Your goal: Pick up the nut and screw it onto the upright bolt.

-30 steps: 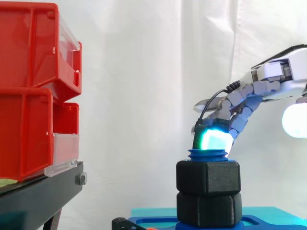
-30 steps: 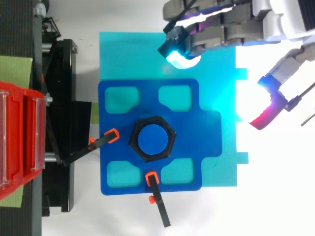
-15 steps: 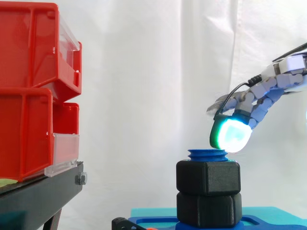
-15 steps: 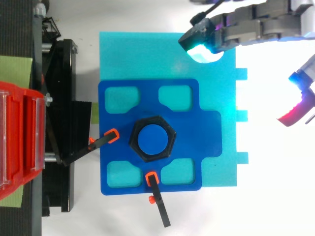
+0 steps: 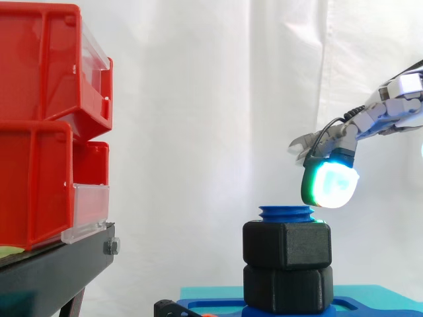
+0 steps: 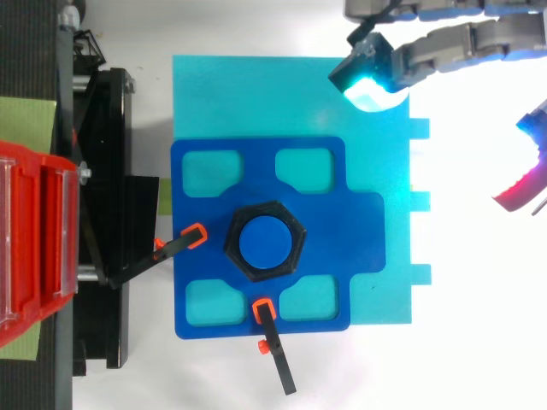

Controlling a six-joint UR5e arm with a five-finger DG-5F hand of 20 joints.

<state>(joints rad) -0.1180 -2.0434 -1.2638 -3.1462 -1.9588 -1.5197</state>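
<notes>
A black hexagonal nut [image 5: 286,245] sits threaded on the upright blue bolt [image 6: 263,242], above a second black hex piece [image 5: 287,288] at the bolt's base; only the bolt's blue top [image 5: 285,212] pokes out. Seen from above, the nut [image 6: 263,241] rings the bolt in the middle of the blue fixture plate [image 6: 361,224]. My hand [image 6: 453,47] hovers at the upper right, away from the nut, open with fingers stretched out and nothing held. Its cyan-green fingertip [image 5: 328,184] hangs above and to the right of the bolt top. Another fingertip [image 6: 520,190] glows red at the right edge.
The blue plate lies on a cyan base sheet [image 6: 222,94]. Two orange-tipped black clamps [image 6: 175,246] [image 6: 272,341] hold the plate at its left and bottom edges. Stacked red bins [image 5: 49,125] stand on a black stand [image 5: 53,271] to the left.
My hand has drawn back up and to the right, away from the bolt top, with its fingers straightening. The nut and bolt have not moved.
</notes>
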